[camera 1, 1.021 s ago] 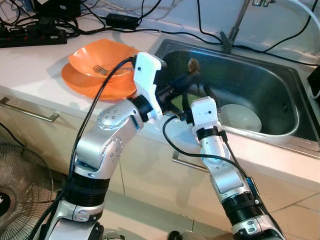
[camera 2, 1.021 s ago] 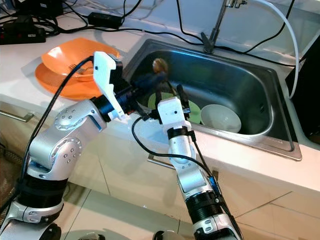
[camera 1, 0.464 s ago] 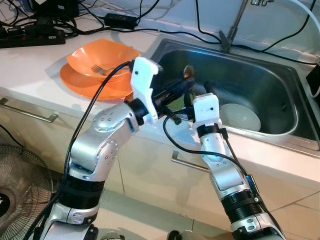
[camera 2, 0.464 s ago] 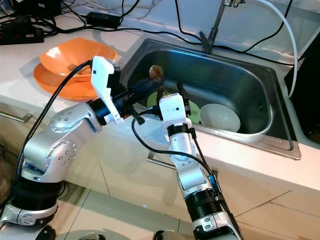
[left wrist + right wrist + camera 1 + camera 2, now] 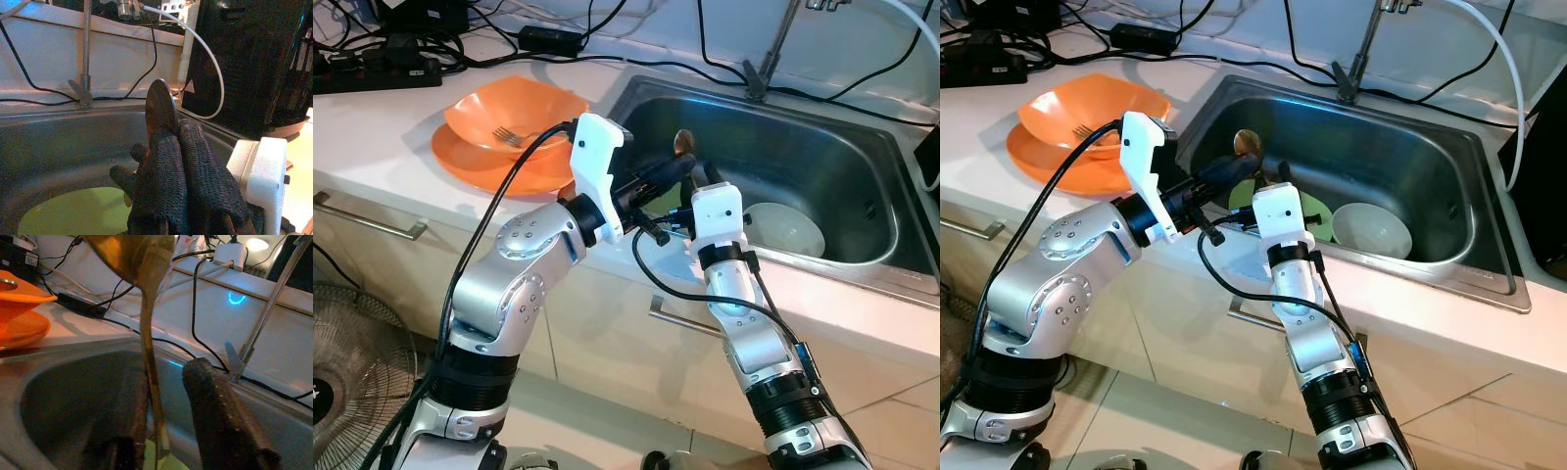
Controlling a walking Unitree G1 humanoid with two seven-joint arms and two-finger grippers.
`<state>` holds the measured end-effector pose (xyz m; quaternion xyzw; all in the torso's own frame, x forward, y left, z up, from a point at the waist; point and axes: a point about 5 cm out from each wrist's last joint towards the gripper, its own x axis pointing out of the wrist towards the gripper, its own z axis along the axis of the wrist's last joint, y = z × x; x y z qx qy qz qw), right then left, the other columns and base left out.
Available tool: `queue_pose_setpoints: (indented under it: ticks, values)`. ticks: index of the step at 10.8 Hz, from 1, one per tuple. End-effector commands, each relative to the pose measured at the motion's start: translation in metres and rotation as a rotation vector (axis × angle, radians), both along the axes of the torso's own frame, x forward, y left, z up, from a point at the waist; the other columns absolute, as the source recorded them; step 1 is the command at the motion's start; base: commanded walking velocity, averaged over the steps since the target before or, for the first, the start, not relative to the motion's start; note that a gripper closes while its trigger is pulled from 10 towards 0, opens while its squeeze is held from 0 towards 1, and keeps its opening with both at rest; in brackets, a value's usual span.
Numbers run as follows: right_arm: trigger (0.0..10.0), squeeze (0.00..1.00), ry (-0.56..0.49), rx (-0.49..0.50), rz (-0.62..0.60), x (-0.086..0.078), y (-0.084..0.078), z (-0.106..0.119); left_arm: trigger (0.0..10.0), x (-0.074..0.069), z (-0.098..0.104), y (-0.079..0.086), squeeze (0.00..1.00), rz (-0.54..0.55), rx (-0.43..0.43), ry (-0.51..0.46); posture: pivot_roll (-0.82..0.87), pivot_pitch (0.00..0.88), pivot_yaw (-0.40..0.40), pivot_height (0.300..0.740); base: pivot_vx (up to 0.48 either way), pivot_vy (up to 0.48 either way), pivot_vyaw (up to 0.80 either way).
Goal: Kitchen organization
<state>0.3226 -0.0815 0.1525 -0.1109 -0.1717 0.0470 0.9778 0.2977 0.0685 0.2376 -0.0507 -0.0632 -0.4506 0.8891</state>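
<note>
Spoon (image 5: 682,143) raised over sink (image 5: 862,171), handle pinched in left gripper (image 5: 677,168) jaws — light, stiff, slick metal; best taken mid-handle. Right gripper (image 5: 168,396) jaws apart around the handle.

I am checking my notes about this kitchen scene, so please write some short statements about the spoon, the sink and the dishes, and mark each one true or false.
1. The left gripper is shut on the spoon, holding it above the sink. True.
2. The spoon's bowl end points down into the sink. False: the bowl end is on top.
3. A fork lies in the orange bowl on the counter. True.
4. The right gripper is shut tight on the spoon handle. False: its fingers stand apart, with the handle between them.
5. A green plate and a white bowl lie in the sink. True.
6. The orange bowl sits inside the sink. False: it rests on an orange plate on the counter.
</note>
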Motion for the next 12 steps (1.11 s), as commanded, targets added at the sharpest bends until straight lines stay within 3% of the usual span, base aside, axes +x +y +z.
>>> queue_pose_setpoints:
  ticks: [1, 2, 3, 4, 5, 6, 8, 10, 11, 12]
  values:
    - [1.6, 0.0, -0.018, 0.025, -0.013, 0.0003, -0.0045, 0.0048, 10.0, -0.0053, 0.0001, -0.0053, 0.0, -0.047, 0.008, 0.003, 0.01, 0.08, -0.075, 0.74, 0.0, 0.0, 0.0]
    - [1.8, 0.0, -0.019, 0.026, -0.013, 0.0003, -0.0045, 0.0048, 10.0, -0.0054, -0.0003, -0.0055, 0.0, -0.048, 0.008, 0.005, 0.01, 0.08, -0.075, 0.74, 0.0, 0.0, 0.0]
    - [3.3, 0.0, -0.018, 0.027, -0.013, 0.0003, -0.0046, 0.0047, 10.0, -0.0059, -0.0013, -0.0062, 0.0, -0.054, 0.008, 0.011, 0.01, 0.08, -0.075, 0.74, 0.0, 0.0, 0.0]
    - [3.3, 0.0, -0.017, 0.029, -0.013, 0.0005, -0.0045, 0.0048, 10.0, -0.0066, -0.0019, -0.007, 0.0, -0.062, 0.009, 0.017, 0.01, 0.081, -0.074, 0.74, 0.0, 0.0, 0.0]
    - [8.5, 0.0, -0.016, 0.03, -0.013, 0.0006, -0.0044, 0.0048, 10.0, -0.0072, -0.0032, -0.0073, 0.0, -0.067, 0.011, 0.023, 0.01, 0.081, -0.074, 0.74, 0.0, 0.0, 0.0]
    - [10.0, 0.0, -0.015, 0.031, -0.014, 0.0006, -0.0046, 0.0047, 10.0, -0.0079, -0.004, -0.0074, 0.0, -0.073, 0.013, 0.028, 0.01, 0.081, -0.074, 0.74, 0.0, 0.0, 0.0]
    - [0.0, 0.0, -0.015, 0.035, -0.014, 0.0003, -0.0048, 0.0044, 10.0, -0.0076, -0.0048, -0.0071, 0.0, -0.066, 0.024, 0.024, 0.01, 0.079, -0.073, 0.74, 0.0, 0.0, 0.0]
    - [0.0, 0.0, -0.013, 0.036, -0.015, 0.0002, -0.0052, 0.0039, 10.0, -0.0067, -0.0053, -0.0059, 0.0, -0.056, 0.026, 0.021, 0.01, 0.079, -0.073, 0.74, 0.0, 0.0, 0.0]
    - [0.0, 0.0, -0.012, 0.036, -0.016, 0.0004, -0.0052, 0.0039, 10.0, -0.0031, -0.0043, -0.0016, 1.0, -0.023, 0.006, 0.022, 0.01, 0.08, -0.074, 0.74, 0.0, 0.0, 0.0]
    - [0.0, 0.0, -0.01, 0.034, -0.017, 0.0005, -0.0055, 0.0035, 10.0, -0.0016, -0.0034, 0.0013, 1.0, -0.008, -0.004, 0.024, 0.01, 0.08, -0.074, 0.74, 0.0, 0.0, 0.0]
